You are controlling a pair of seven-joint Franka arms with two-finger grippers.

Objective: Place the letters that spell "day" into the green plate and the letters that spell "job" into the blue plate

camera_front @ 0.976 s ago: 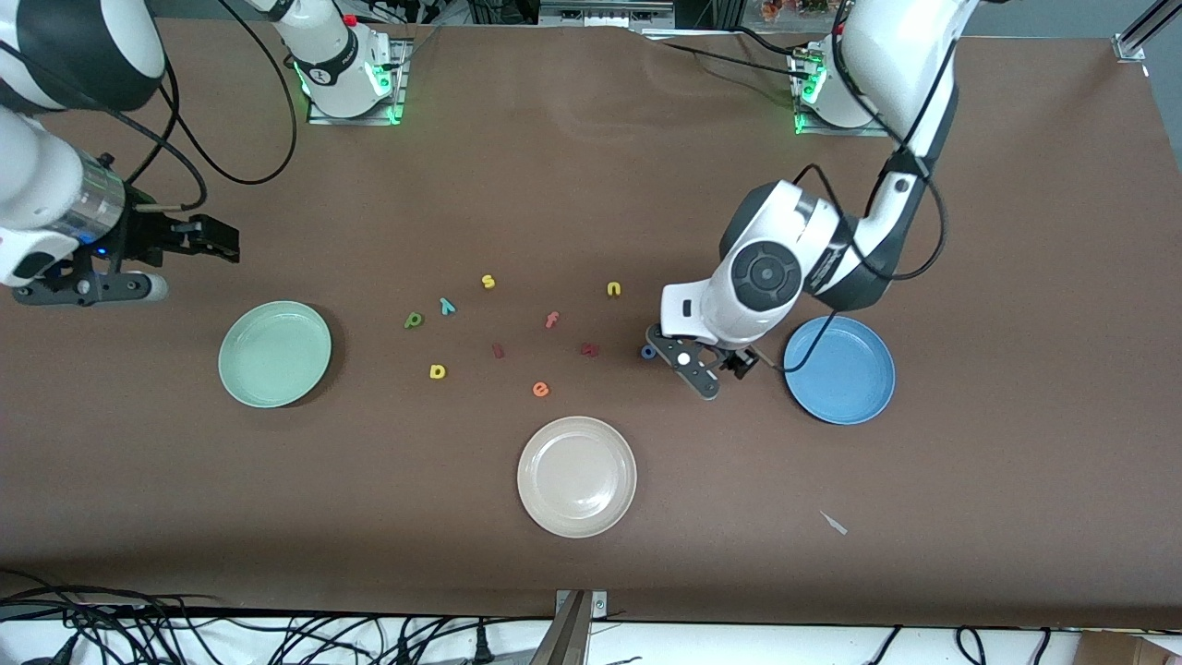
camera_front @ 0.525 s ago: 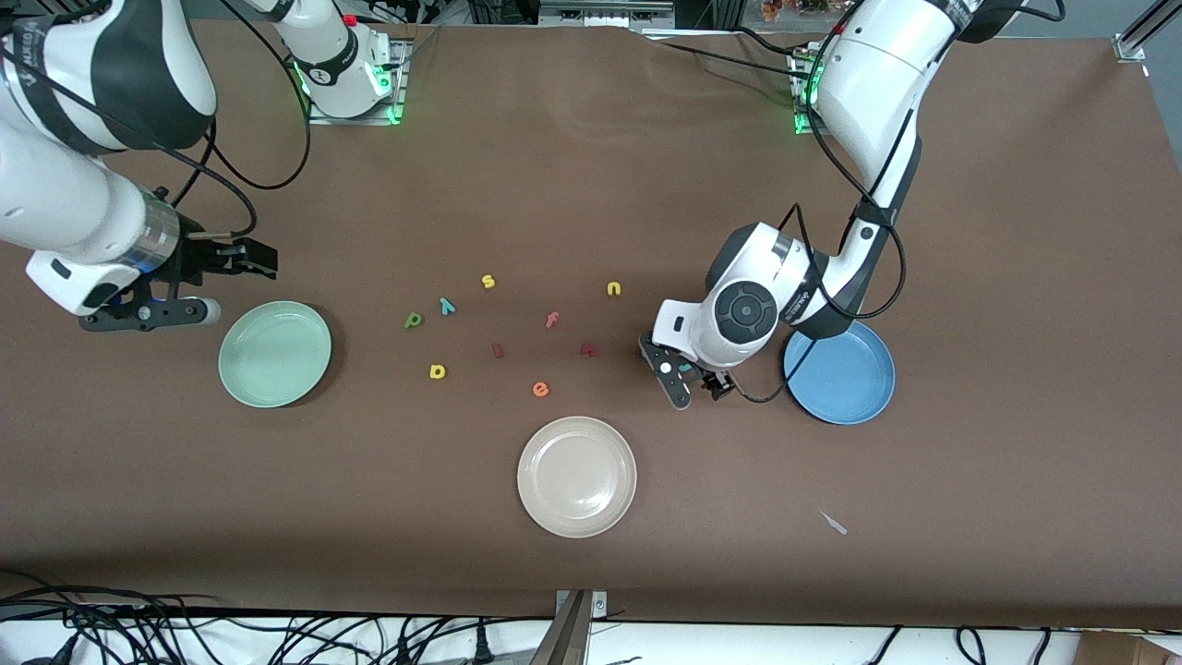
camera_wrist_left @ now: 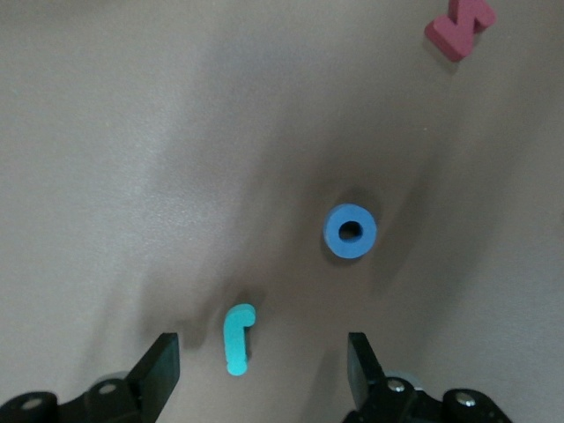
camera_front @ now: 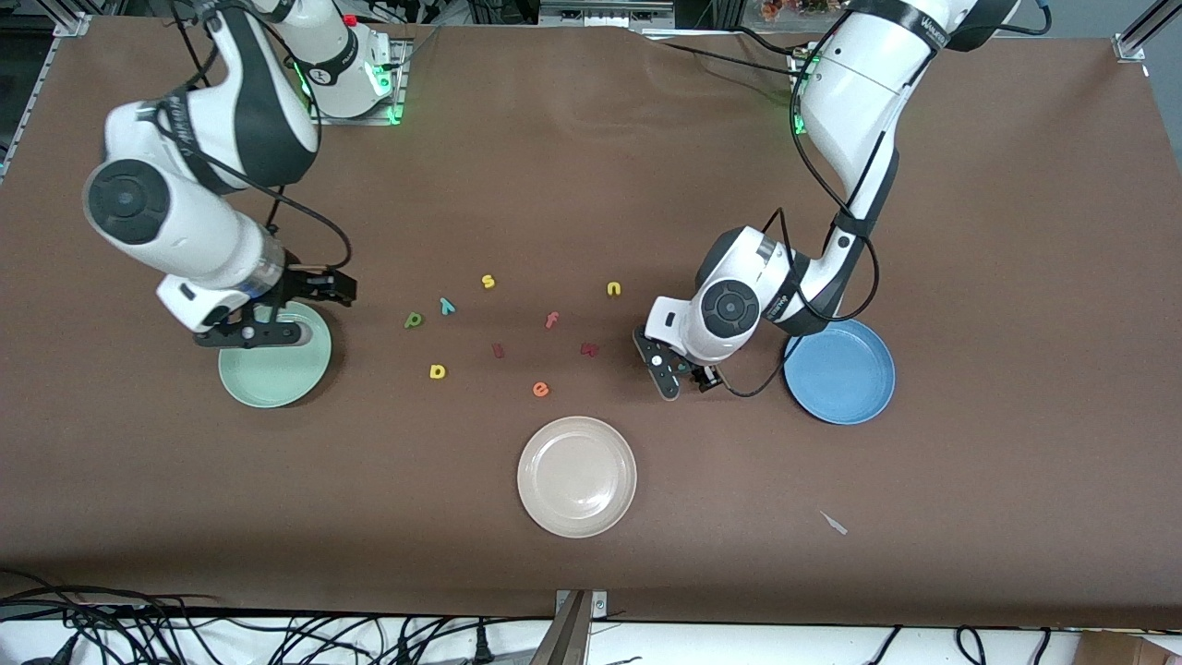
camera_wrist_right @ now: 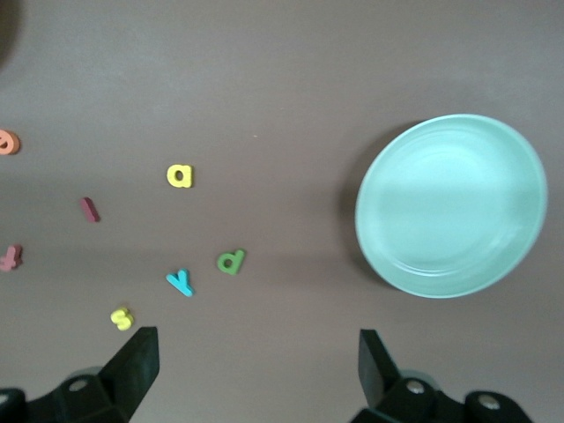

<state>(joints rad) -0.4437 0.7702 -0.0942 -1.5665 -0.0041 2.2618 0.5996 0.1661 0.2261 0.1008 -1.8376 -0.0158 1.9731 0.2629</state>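
Two black fingers of the left gripper stand well apart, gripping nothing, low over the matte brown table; the chunky teal j lies flat between them, the blue ring o just outside, a pinkish-red letter farther off, the glossy blue plate nearby. Right gripper hangs wide open and empty over the smooth, raised-rim green plate, with green d, teal y and yellow a scattered toward mid-table. "WANDELBOTS" shows partly on the left arm.
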